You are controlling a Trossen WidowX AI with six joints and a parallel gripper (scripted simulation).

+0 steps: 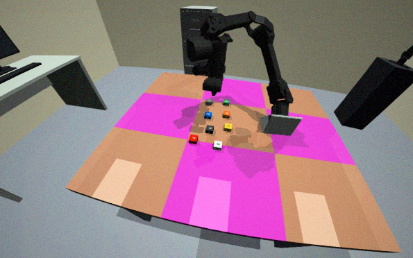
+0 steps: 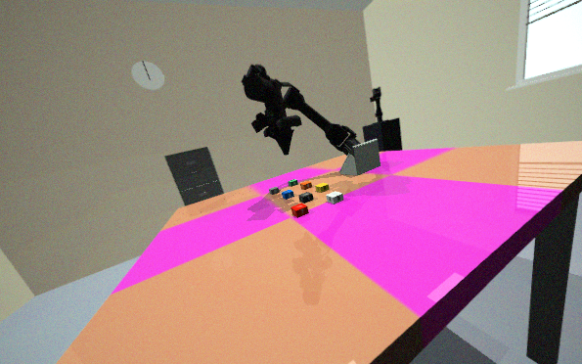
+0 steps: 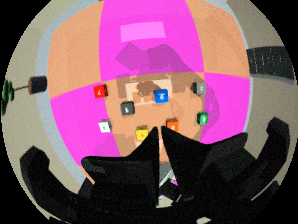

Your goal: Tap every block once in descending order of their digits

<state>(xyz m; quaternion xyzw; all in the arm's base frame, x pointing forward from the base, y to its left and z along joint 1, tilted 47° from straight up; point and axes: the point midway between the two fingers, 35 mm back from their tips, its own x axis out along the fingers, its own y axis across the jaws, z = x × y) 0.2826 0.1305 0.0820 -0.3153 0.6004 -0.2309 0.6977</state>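
Note:
My gripper (image 1: 214, 93) (image 2: 287, 153) (image 3: 159, 129) is shut and empty, pointing down high above the table. Eight small blocks stand apart in two rough rows: a red block (image 1: 193, 139) (image 2: 299, 210) (image 3: 100, 91), a white block (image 1: 217, 145) (image 2: 335, 197) (image 3: 104, 126), a black block (image 1: 209, 129) (image 3: 127, 108), a yellow block (image 1: 228, 127) (image 3: 142, 133), a blue block (image 1: 208, 115) (image 3: 161, 96), an orange block (image 1: 226, 114) (image 3: 172, 126), a grey block (image 1: 209, 102) (image 3: 199, 88) and a green block (image 1: 225, 102) (image 3: 202, 118). The printed digits are too blurred to read surely.
The checkered table (image 1: 144, 149) (image 2: 202, 294) carries the arm's grey base plate (image 1: 282, 125) (image 2: 365, 158) right of the blocks. A desk (image 1: 46, 69) is at the left, a cabinet (image 1: 192, 28) (image 2: 195, 176) behind, and a black pedestal (image 1: 376, 93) at the right.

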